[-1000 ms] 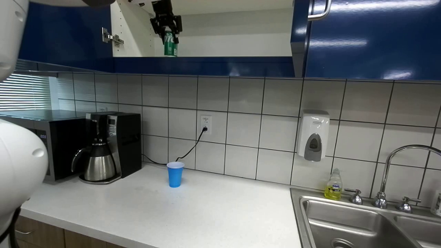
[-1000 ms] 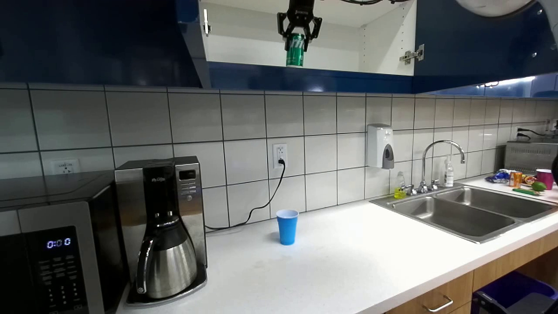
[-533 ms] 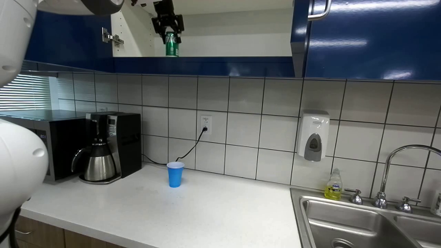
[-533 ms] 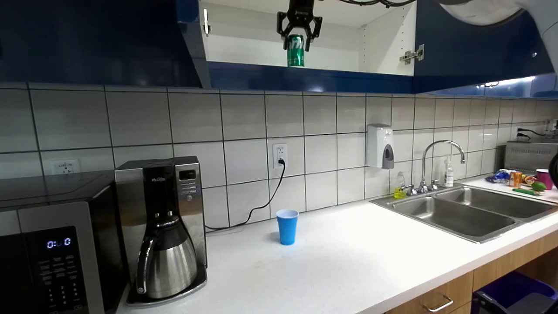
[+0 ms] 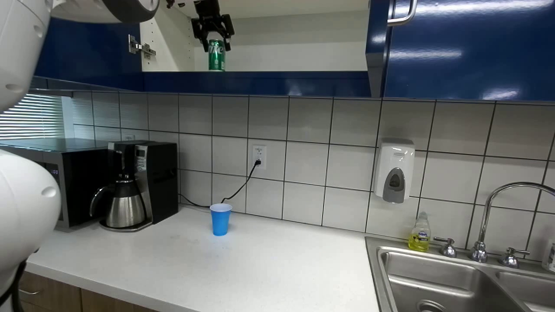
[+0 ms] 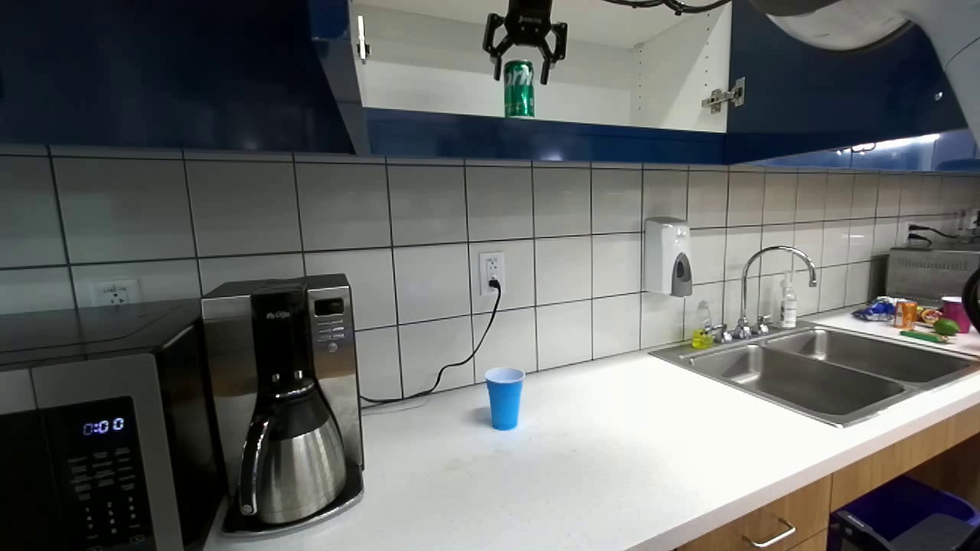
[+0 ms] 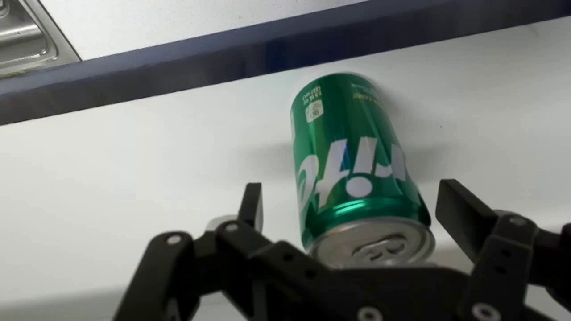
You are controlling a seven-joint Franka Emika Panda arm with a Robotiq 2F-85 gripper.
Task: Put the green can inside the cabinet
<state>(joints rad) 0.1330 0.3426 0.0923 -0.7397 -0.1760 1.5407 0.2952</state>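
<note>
My claw point(image 6: 521, 79) is spread, gripping nothing, left and right of the green can point(image 7: 352, 151), upright inside the cabinet point(image 5: 299, 56) toward its near side; I should rise straight, brushing neither flank.

2 exterior views share cabinet point(image 5: 260, 83) and counter point(image 6: 597, 459) — wrist view looks down, close over can point(image 7: 357, 167).

The green can point(image 7: 350, 142) is shiny metal, the cabinet point(image 5: 260, 82) glossy, the pincer point(image 7: 350, 194) matt, the sink point(image 5: 376, 268) metal.
</note>
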